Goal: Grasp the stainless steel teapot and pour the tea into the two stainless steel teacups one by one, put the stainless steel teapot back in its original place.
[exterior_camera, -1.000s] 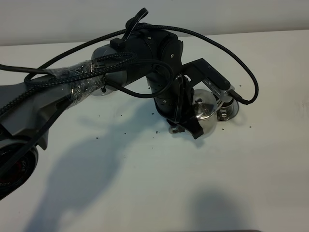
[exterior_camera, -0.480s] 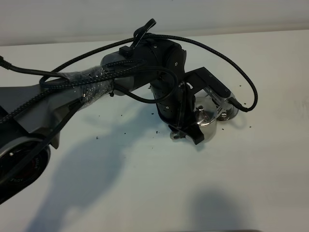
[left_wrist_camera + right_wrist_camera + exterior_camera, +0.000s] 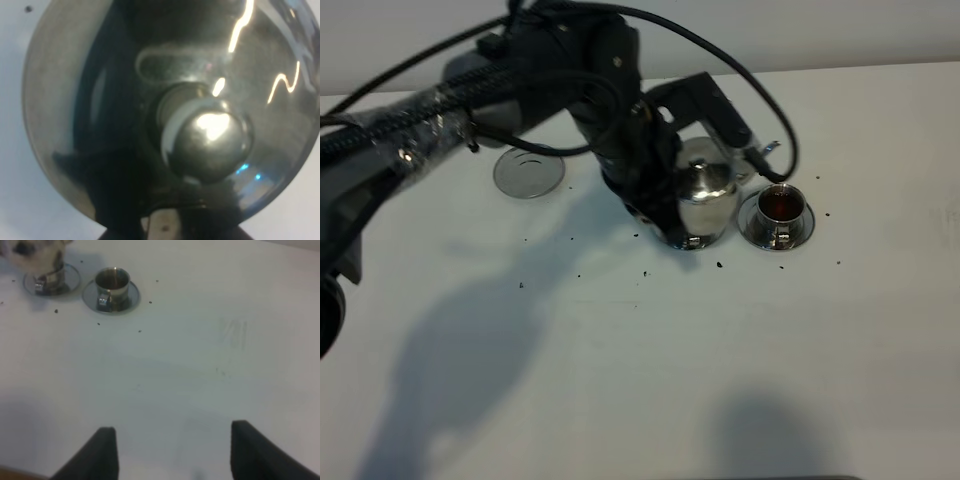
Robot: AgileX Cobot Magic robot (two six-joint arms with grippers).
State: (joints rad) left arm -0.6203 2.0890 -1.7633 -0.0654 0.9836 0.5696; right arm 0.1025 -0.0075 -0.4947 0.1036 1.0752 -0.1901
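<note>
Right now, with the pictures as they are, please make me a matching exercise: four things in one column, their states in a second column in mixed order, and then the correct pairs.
Column A
1. stainless steel teapot
2. right-hand teacup
3. left-hand saucer
4. right gripper

Column B
a. open, holding nothing
b. filled with dark reddish tea
c. gripped by the left gripper
d. nothing stands on it

Pairs: 1-c; 2-b; 3-d; 4-a
</note>
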